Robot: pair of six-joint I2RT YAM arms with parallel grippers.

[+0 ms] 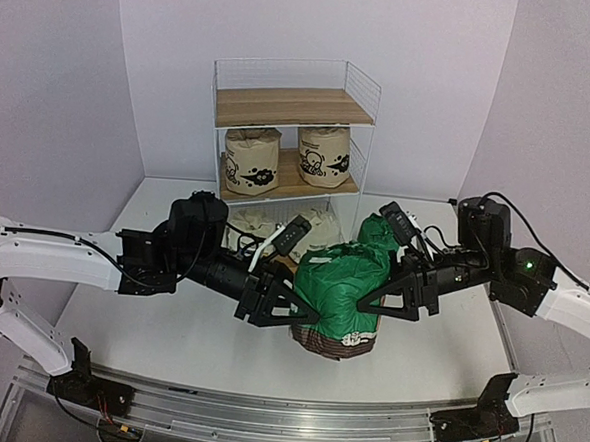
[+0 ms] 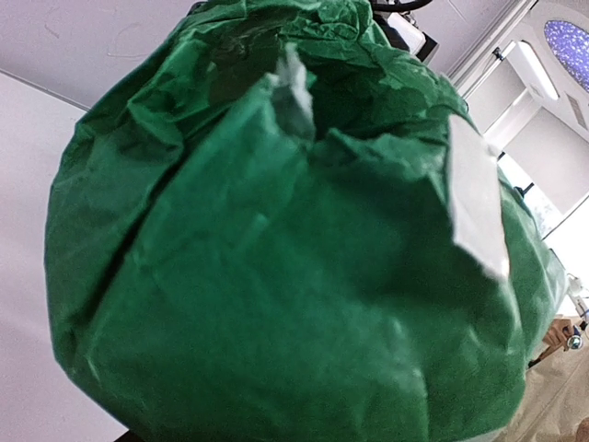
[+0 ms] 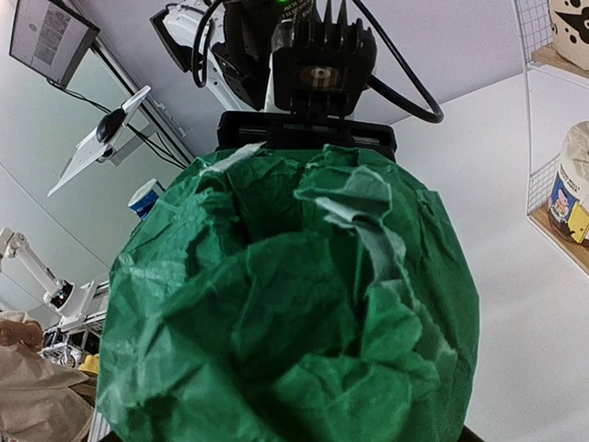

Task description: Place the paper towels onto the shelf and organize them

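Note:
A green paper towel roll (image 1: 341, 284) is squeezed between both grippers above the table, tilted so that its brown-labelled bottom shows. My left gripper (image 1: 305, 307) presses on its left side and my right gripper (image 1: 370, 304) on its right side. The roll fills the left wrist view (image 2: 276, 276) and the right wrist view (image 3: 294, 313) and hides the fingers. Its crumpled green top sticks out behind it. The shelf (image 1: 292, 106) holds two beige rolls (image 1: 252, 160) (image 1: 324, 155) on its middle board and two white rolls (image 1: 258, 226) (image 1: 322, 226) at the bottom.
The shelf's top board (image 1: 282, 108) is bare. In the right wrist view the shelf's wire side (image 3: 538, 138) and a white roll with a blue-yellow label (image 3: 566, 189) lie close at the right. The left arm's wrist camera (image 3: 317, 74) faces me across the roll.

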